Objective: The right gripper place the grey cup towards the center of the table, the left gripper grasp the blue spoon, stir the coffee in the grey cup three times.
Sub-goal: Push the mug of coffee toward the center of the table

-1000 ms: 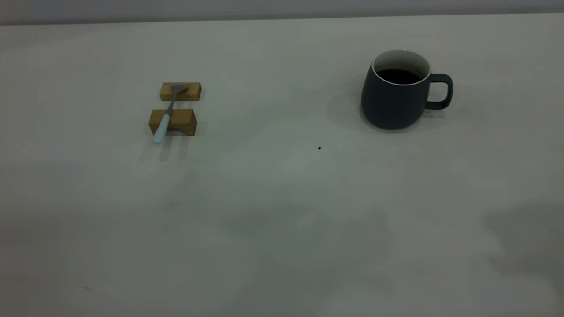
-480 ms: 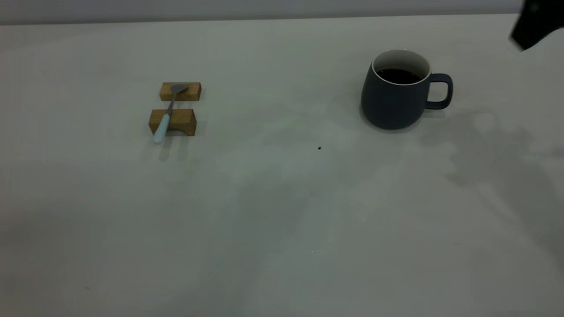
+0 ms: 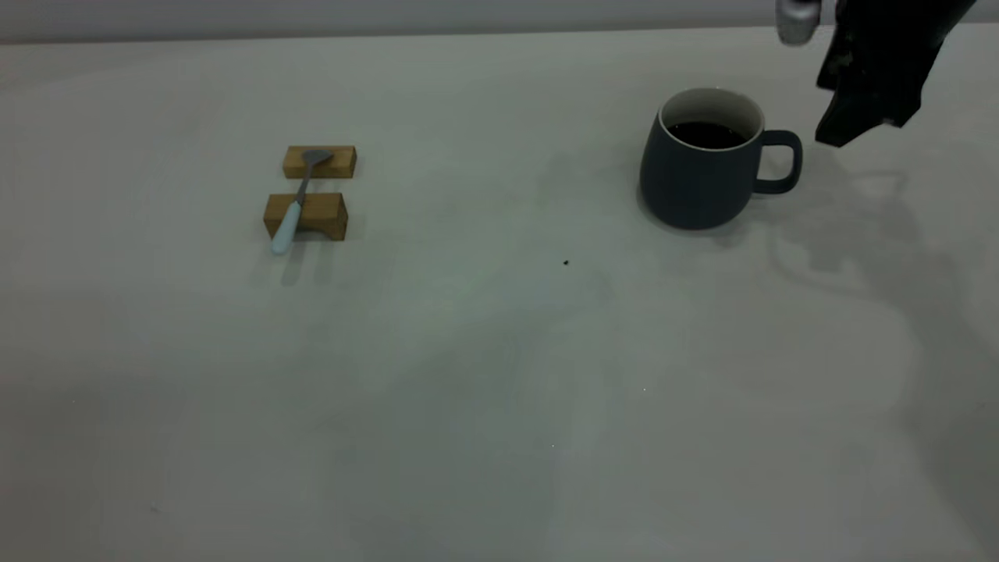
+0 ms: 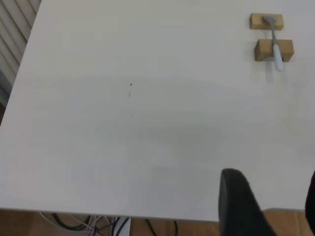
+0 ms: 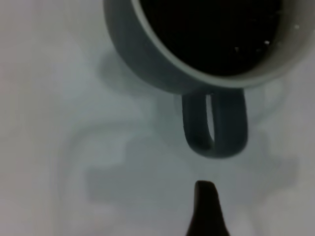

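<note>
The grey cup (image 3: 697, 176) stands at the back right of the table (image 3: 499, 367), its handle (image 3: 783, 161) turned to the right, with dark coffee (image 3: 706, 134) inside. My right gripper (image 3: 847, 129) hangs just right of and above the handle, apart from it. In the right wrist view only one finger (image 5: 206, 211) shows, short of the handle (image 5: 215, 123), with bare table on both sides, so it reads open. The blue spoon (image 3: 293, 204) lies across two wooden blocks at the left. My left gripper (image 4: 275, 206) is open, far from the spoon (image 4: 274, 42), near the table's edge.
The two tan wooden blocks (image 3: 318, 162) (image 3: 316, 216) hold the spoon off the table. A tiny dark speck (image 3: 566, 263) lies near the middle. The table's near edge, with cables below it (image 4: 113, 226), shows in the left wrist view.
My right arm has come in from the upper right corner and moved down and left, close to the cup's handle. Cup and spoon have not moved.
</note>
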